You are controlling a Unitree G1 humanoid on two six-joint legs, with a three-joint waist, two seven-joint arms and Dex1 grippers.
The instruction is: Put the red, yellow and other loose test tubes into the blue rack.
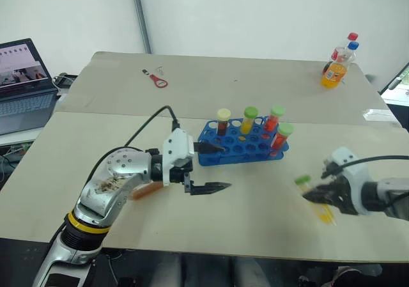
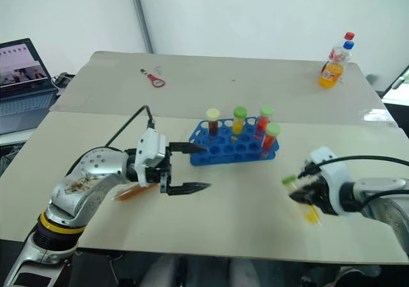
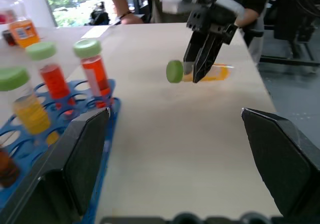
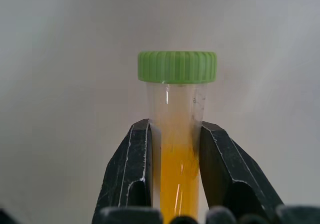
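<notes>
left eye view, beige table [image 1: 255, 82] (two joined), white wall [image 1: 255, 12]

You have one blue rack [image 1: 239, 147], four tubes standing in it [image 1: 250, 121], one tube [image 4: 177, 129] in the right gripper [image 1: 319, 197], two bottles [image 1: 337, 62], one laptop [image 1: 22, 82], one red tool [image 1: 156, 78].

**Plastics, matt board and brushed metal**

The test tube [image 4: 176, 134] in the right gripper [image 4: 175, 184] is clear, smooth plastic with a ribbed green cap, and the liquid inside looks glossy. The gripper's black fingers [image 4: 130, 174] are matt, hard plastic. The blue rack [image 1: 239, 147] is shiny moulded plastic. The table [image 1: 255, 217] has a pale, matt, smooth top. The left arm [image 1: 115, 178] shows brushed, scuffed metal and a white plastic housing. The bottle [image 1: 335, 66] is clear, glossy plastic.
</notes>
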